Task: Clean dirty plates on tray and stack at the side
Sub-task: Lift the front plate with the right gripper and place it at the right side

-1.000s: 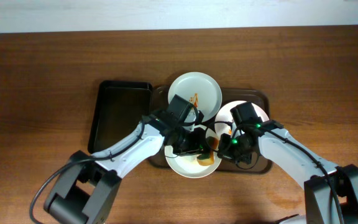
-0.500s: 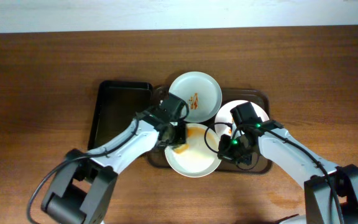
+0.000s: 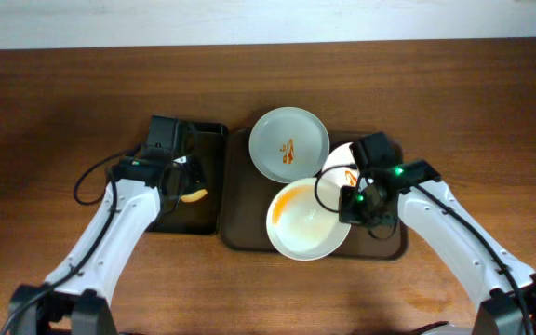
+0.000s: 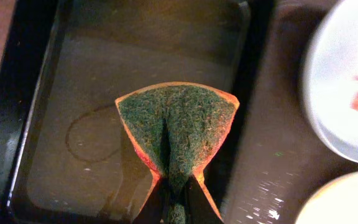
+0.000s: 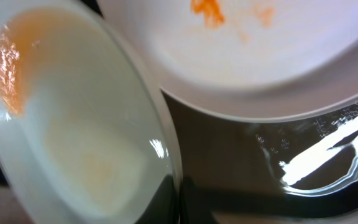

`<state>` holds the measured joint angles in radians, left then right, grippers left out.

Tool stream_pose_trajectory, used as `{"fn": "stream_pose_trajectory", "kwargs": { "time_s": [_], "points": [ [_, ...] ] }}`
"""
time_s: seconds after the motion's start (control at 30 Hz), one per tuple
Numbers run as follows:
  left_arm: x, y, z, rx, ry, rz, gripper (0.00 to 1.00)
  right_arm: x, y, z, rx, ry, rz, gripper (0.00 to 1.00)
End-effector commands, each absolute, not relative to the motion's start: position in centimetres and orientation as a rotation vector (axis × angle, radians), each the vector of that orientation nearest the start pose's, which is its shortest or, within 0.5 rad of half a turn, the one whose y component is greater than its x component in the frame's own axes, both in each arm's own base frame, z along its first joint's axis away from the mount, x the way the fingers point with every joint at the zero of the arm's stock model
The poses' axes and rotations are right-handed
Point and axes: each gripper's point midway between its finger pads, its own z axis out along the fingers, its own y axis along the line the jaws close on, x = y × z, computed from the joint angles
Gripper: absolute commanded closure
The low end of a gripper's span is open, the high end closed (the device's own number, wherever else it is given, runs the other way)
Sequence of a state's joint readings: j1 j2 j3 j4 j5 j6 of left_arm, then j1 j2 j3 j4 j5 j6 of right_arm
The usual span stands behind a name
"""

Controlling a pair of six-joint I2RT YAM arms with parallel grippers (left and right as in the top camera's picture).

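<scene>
Two white plates are on the dark brown tray, and a third, the front one, is held up over it. The back plate has orange sauce in its middle. The right plate, also sauced, is partly hidden under my right arm. The front plate has a faint orange smear at its upper left. My right gripper is shut on the front plate's right rim; in the right wrist view the rim sits between the jaws, with the right plate behind. My left gripper is shut on a green-and-orange sponge, held over the black tray.
The narrow black tray lies left of the brown tray; in the left wrist view its floor looks wet. Bare wooden table surrounds both trays. The front plate overhangs the brown tray's front rim.
My left arm has carried the sponge from the front plate leftward to over the black tray. The front plate has shifted right in my right gripper, its wiped inside now uncovered.
</scene>
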<state>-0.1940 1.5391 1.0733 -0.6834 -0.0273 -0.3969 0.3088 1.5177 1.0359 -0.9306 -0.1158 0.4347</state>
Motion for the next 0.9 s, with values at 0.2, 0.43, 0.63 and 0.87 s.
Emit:
{"fn": "stream_pose_trajectory", "kwargs": {
  "time_s": [0.2, 0.43, 0.63, 0.87],
  "points": [
    [35.6, -5.7, 7.5, -0.278, 2.76, -0.094, 1.0, 30.9, 10.1, 16.1, -0.137, 2.625, -0.435, 0.96],
    [35.5, -5.7, 7.5, -0.278, 2.763, -0.094, 1.0, 31.0, 15.2, 23.4, -0.292, 2.079, -0.754, 0.96],
    [35.5, -5.7, 7.4, -0.277, 2.764, -0.098, 1.0, 31.6, 14.1, 20.8, -0.05, 2.244, -0.543, 0.96],
    [35.9, -5.8, 7.6, -0.157, 2.756, -0.081, 1.0, 34.2, 0.3, 17.6, 0.584, 2.552, -0.202, 0.96]
  ]
}}
